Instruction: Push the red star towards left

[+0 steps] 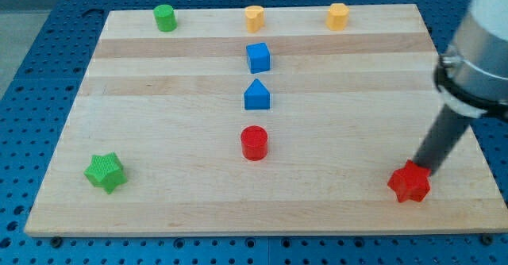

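The red star [409, 182] is seen at the lower right of the wooden board [159, 138], close to its bottom edge. My tip [420, 168] is set against the star's upper right side, apparently touching it; nothing is held, the rod being a plain pusher. A red cylinder [254, 143] is placed near the centre, well apart, and a green star [105, 172] is found at the lower left.

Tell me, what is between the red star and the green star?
Nothing. In the camera view, the board between the red star and the green star is bare; the red cylinder sits just above that line. My tip touches the red star's upper right.
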